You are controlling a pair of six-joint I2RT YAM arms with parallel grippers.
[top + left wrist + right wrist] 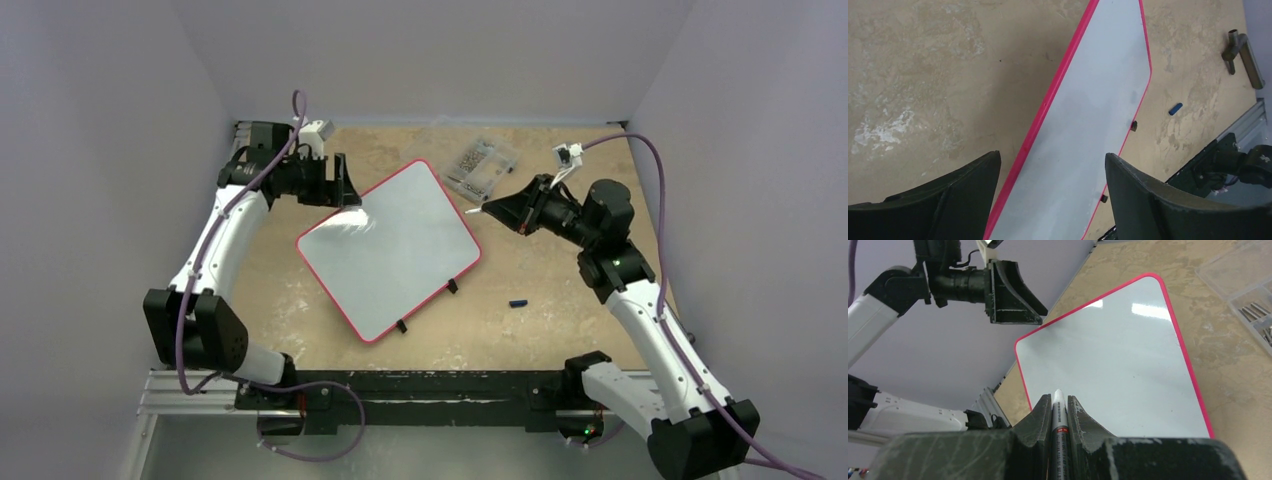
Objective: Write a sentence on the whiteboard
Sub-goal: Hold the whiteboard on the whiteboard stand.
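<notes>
Even bright light, glare on whiteboard (390,250), sharp

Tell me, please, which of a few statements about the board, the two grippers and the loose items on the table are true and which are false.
1. The whiteboard has no writing on it. True.
2. The left gripper is clamped on the board's red rim. False: its jaws stand open above the board's far-left corner and hold nothing.
3. The right gripper is shut on a marker whose tip points toward the board. True.
4. The small blue cap lies on the whiteboard. False: it lies on the table, off the board's near-right side.
5. The clear box of screws sits on the table beyond the board's far corner. True.
</notes>
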